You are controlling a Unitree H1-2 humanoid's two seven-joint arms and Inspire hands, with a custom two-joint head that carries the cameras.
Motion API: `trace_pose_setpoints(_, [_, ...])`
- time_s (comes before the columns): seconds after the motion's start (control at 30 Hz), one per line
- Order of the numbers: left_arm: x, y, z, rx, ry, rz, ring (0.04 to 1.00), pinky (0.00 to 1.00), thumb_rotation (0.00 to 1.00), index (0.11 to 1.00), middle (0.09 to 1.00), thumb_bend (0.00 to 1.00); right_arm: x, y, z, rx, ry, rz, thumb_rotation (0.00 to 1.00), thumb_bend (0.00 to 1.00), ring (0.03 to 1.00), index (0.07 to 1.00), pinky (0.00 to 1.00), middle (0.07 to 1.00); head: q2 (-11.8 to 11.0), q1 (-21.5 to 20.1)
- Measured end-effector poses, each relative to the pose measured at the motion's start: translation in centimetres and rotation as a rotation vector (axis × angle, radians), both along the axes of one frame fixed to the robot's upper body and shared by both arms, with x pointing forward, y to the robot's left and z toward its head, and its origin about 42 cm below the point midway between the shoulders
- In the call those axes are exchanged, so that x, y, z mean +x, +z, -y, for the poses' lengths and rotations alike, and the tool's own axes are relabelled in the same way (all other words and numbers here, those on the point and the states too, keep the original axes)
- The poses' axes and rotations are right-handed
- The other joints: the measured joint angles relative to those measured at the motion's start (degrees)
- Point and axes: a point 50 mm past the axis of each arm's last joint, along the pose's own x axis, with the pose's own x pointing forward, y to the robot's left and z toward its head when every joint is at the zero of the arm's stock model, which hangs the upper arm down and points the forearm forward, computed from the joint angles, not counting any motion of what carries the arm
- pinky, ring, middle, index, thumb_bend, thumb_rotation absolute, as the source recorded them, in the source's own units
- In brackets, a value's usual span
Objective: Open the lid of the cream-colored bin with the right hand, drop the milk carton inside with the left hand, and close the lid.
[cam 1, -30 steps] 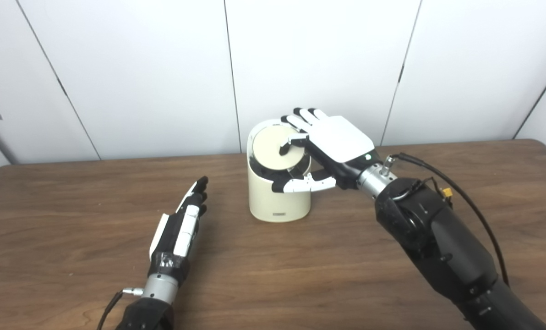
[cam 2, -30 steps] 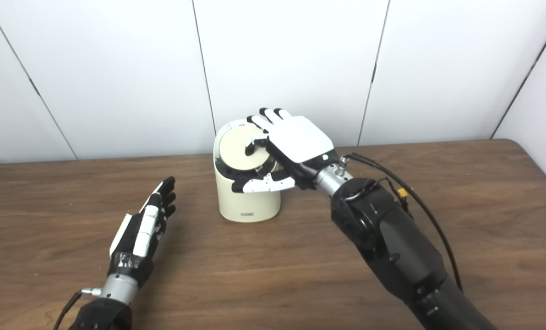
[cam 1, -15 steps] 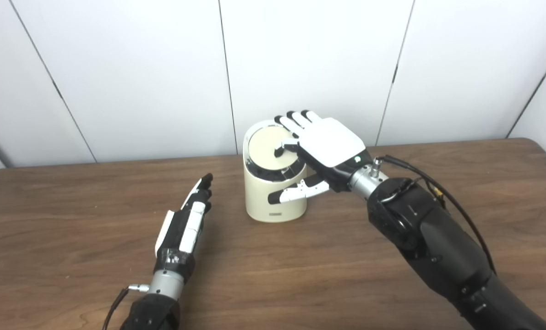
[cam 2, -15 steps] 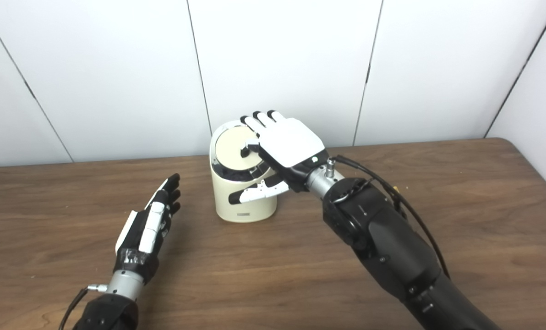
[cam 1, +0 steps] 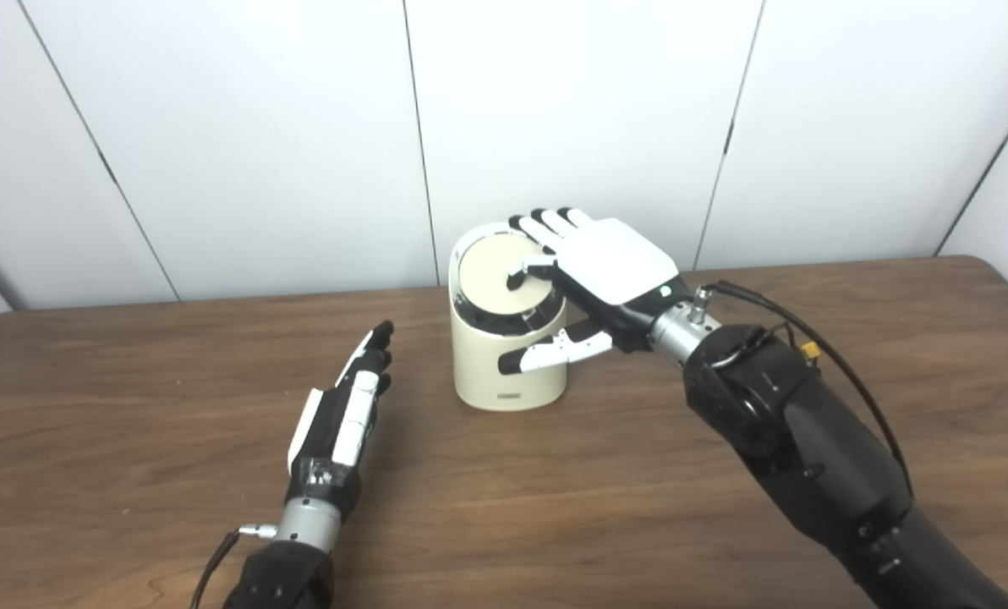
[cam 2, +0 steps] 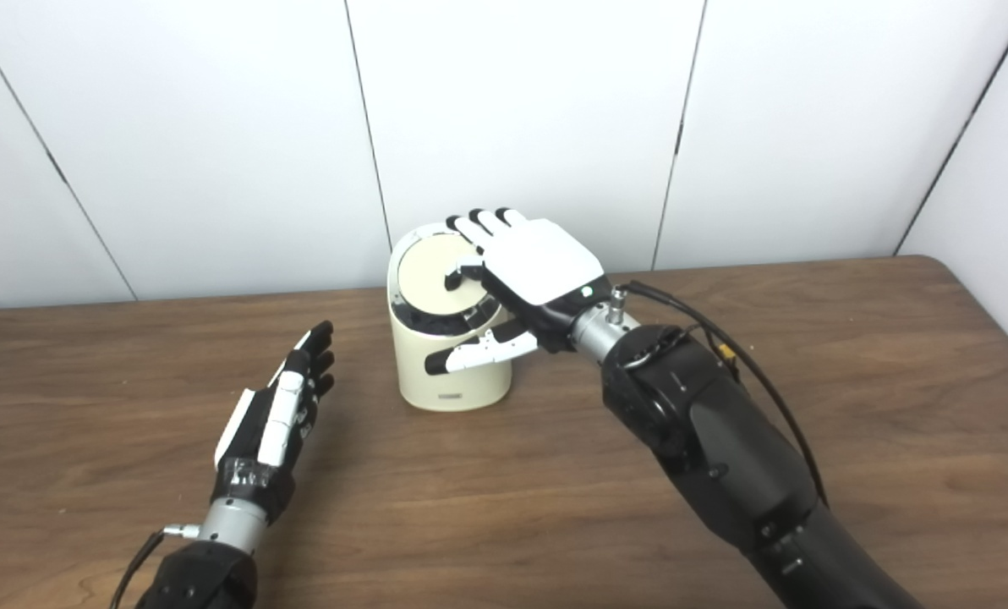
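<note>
Wooden table (cam 1: 132,474) carries the cream-colored bin (cam 1: 509,372), under the right hand (cam 1: 593,275), spread flat on its lid (cam 1: 491,277). Rigid, probably light; press the lid's edge. Left hand (cam 1: 343,414) is held edge-on, empty; no carton visible.

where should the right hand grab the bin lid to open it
Probably at the lid's near rim, coming from above and the right. The lid is a flat round disc set inside the bin's rim, tilted toward the camera, so there is no handle to wrap. The right hand already lies over its right edge, thumb against the bin's front wall.
</note>
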Motion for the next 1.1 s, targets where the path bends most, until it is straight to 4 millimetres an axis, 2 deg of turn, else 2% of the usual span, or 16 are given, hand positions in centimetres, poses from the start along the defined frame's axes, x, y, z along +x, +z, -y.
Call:
trace_pose_setpoints(0.13, [0.0,0.0,-0.1,-0.001,0.002,0.000,1.000,1.00,0.92,1.000,1.000,0.72,0.0,-0.1,0.4,0.119,-0.019,-0.056,1.00,0.58,1.000,0.873,1.00,1.000,-0.2,-0.1])
trace_pose_setpoints(0.27, [0.1,0.0,0.1,-0.006,0.000,0.001,1.000,1.00,0.91,1.000,1.000,0.73,0.5,0.4,1.3,0.218,-0.089,-0.078,1.00,0.58,1.000,0.951,0.97,1.000,-0.3,-0.1])
trace_pose_setpoints(0.4, [0.1,-0.1,-0.1,-0.005,0.005,-0.002,1.000,1.00,0.89,1.000,1.000,0.74,0.9,0.8,2.7,0.294,-0.141,-0.091,1.00,0.58,1.000,0.945,0.91,0.997,-0.5,0.0])
trace_pose_setpoints(0.53, [0.1,-0.1,0.0,-0.012,0.014,0.003,1.000,1.00,0.88,1.000,1.000,0.73,0.9,0.3,3.1,0.330,-0.151,-0.138,1.00,0.60,1.000,0.952,0.90,0.999,-0.7,0.2])
trace_pose_setpoints(0.67, [0.1,0.0,0.1,-0.013,0.019,0.017,1.000,0.99,0.91,1.000,1.000,0.70,0.1,-1.7,4.0,0.374,-0.170,-0.195,1.00,0.60,1.000,0.968,0.92,1.000,-0.9,0.1])
trace_pose_setpoints(0.87, [0.1,0.1,-0.8,-0.003,0.039,0.035,1.000,0.99,0.90,1.000,1.000,0.67,-1.6,-5.1,6.7,0.501,-0.240,-0.296,1.00,0.58,0.999,0.987,0.90,0.999,-1.1,0.1])
trace_pose_setpoints(0.97, [0.0,0.0,-1.3,0.000,0.049,0.033,1.000,1.00,0.89,1.000,1.000,0.66,-2.8,-6.4,7.6,0.558,-0.265,-0.317,1.00,0.56,0.984,0.988,0.89,0.995,-1.1,-0.4])
trace_pose_setpoints(1.1, [-0.7,-0.3,-2.6,0.010,0.065,0.029,1.000,1.00,0.90,1.000,1.000,0.65,-4.9,-8.0,8.3,0.663,-0.281,-0.350,1.00,0.59,0.969,0.989,0.88,0.993,-1.1,-0.5])
